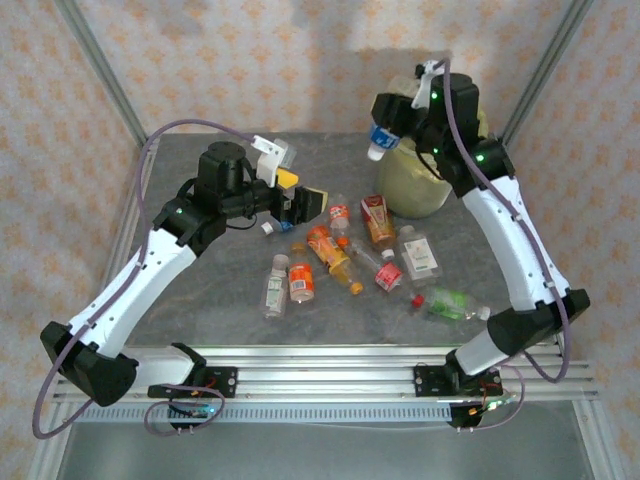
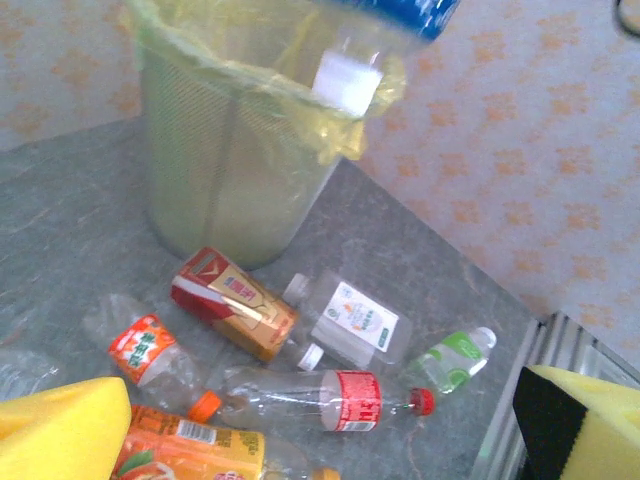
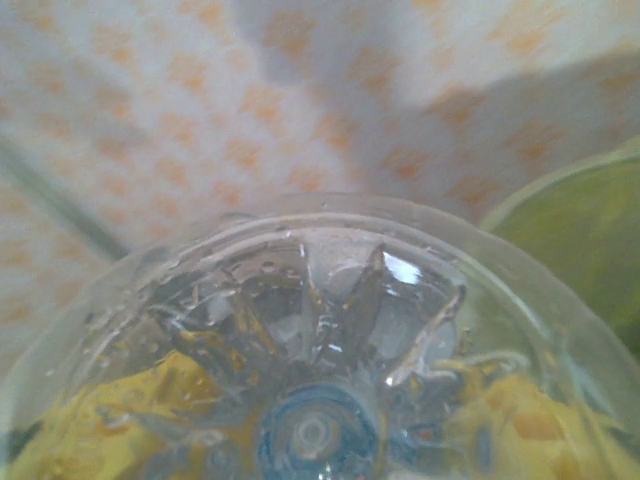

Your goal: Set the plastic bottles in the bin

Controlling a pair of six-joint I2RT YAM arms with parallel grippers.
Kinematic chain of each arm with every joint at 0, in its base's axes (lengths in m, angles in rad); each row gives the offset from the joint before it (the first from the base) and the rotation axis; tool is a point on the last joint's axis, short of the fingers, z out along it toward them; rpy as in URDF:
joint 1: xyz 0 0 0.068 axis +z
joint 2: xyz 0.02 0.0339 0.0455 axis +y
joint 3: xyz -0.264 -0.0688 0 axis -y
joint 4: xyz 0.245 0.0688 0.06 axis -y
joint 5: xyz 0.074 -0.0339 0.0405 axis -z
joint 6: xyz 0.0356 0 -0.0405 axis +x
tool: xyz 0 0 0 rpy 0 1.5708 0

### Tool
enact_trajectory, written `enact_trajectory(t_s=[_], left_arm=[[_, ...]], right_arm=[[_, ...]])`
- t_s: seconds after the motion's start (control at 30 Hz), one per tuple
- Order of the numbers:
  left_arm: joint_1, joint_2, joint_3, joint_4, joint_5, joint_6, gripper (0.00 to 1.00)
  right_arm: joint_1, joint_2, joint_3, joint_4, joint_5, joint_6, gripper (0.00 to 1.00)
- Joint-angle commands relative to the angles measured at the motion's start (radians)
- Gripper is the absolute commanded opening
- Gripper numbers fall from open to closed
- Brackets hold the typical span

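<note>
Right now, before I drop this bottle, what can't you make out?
- Inside of the bin: in the top view the right arm covers its mouth; in the left wrist view its wall hides it.
- Fingers of the right gripper: in the right wrist view they are blurred behind the base of the held bottle.
- The held bottle's body: cut off by the top edge of the left wrist view.
- Whether it hangs over the mouth: cannot tell.

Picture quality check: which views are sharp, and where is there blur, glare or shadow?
Top view: sharp and evenly lit, with a shadow on the back wall above the bin. Left wrist view: slightly hazy, the bottle at the top edge blurred. Right wrist view: that bottle's base sits too close, out of focus, with glints.
</note>
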Motion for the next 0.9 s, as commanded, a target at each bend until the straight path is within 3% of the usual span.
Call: enact_trajectory(t_s=[0.0,0.17,0.37,0.87], left_arm=[[-0.005,-0.001,0.005,-0.025,-0.075,-0.038,1.00],[-0.005,0.001,-0.017,-0.022,-0.085,-0.062,1.00],[-0.005,-0.006,-0.035,-0.030,-0.103,-0.067,1.00],[-0.005,0.038,-0.024,-0.062,-0.151,-0.087,1.00]], right_arm=[[-0.011,0.096,0.118,-0.089,0.269,-0.102,0.35],[-0.045,0.326,0.411,-0.232,0.468,-0.204,0.35],[-0.107,0.583,0.769,-0.428,0.522,-0.270,0.38],[-0.230,0.627,0.586,-0.445,0.427,-0.303,0.45]])
